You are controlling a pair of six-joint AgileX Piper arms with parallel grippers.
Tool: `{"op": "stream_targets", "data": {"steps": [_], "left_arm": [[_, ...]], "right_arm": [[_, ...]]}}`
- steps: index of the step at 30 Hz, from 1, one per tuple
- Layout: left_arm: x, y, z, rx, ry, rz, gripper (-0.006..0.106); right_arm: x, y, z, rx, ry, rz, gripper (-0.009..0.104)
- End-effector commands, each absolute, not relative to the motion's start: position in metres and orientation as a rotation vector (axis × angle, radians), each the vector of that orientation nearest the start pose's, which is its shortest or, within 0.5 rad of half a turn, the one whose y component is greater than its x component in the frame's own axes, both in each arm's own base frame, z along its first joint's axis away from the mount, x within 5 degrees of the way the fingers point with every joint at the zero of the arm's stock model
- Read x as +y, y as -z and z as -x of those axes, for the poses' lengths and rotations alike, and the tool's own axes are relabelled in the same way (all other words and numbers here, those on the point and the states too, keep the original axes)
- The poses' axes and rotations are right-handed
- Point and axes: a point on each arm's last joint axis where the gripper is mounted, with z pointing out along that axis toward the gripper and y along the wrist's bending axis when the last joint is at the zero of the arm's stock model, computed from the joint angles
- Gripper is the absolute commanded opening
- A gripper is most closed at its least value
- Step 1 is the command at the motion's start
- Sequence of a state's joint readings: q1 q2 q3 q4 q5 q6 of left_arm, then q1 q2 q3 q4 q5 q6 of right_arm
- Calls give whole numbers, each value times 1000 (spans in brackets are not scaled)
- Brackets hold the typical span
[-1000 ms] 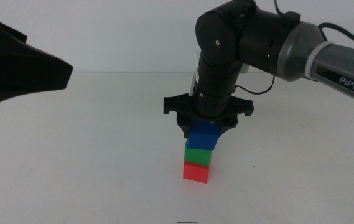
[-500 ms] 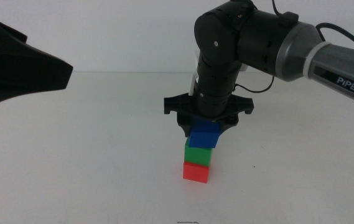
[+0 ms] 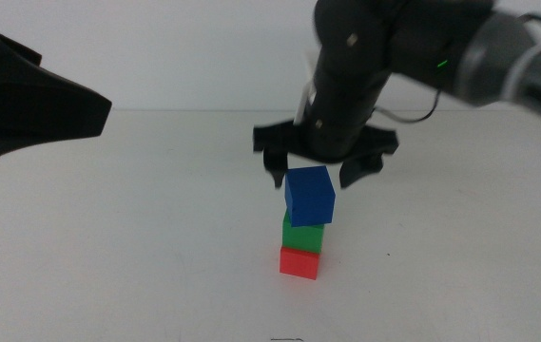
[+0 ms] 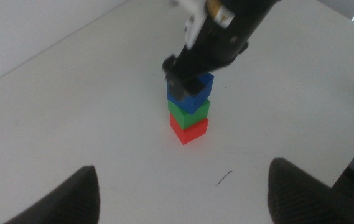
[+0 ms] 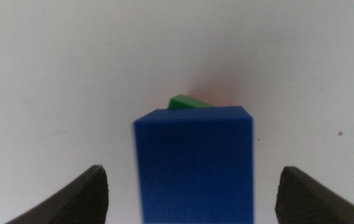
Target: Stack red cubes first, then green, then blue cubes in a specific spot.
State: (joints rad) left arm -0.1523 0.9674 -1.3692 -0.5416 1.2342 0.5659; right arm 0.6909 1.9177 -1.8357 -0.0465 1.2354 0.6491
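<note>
Plain white surface (image 3: 137,237), bare but for a faint dark mark (image 4: 224,179) near the stack in the left wrist view. Near the middle, a three-high stack: red cube (image 3: 300,261) at the bottom on the surface, green cube (image 3: 302,236) on it, blue cube (image 3: 310,194) on top, turned a little out of line with the two below. Right claw (image 3: 320,178) hanging just above and behind the stack, its arm coming in from the right and hiding the surface beyond. Jaws spread wide, one on each side of the blue cube, clear of its faces, holding nothing. From the right wrist camera, blue top filling the centre, a green corner (image 5: 186,101) peeping out past its edge. Left claw (image 4: 183,186) well back from the stack, jaws wide apart and empty, its dark bulk at the left edge of the middle view.
</note>
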Motion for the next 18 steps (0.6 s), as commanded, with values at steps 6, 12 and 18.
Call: {"op": "stream_targets", "data": {"steps": [6,12,18], "left_arm": [[-68,-476,-133,1965,482,-777,91],[-68,-476,-133,1965,482,-777,91],[-68,-476,-133,1965,482,-777,91]], "right_arm": [[216,-420,-273,2564,-405,142,91],[132,-448,-251,2361,-395,64,90],[57,-462,-207,2133,-268,4,88]]}}
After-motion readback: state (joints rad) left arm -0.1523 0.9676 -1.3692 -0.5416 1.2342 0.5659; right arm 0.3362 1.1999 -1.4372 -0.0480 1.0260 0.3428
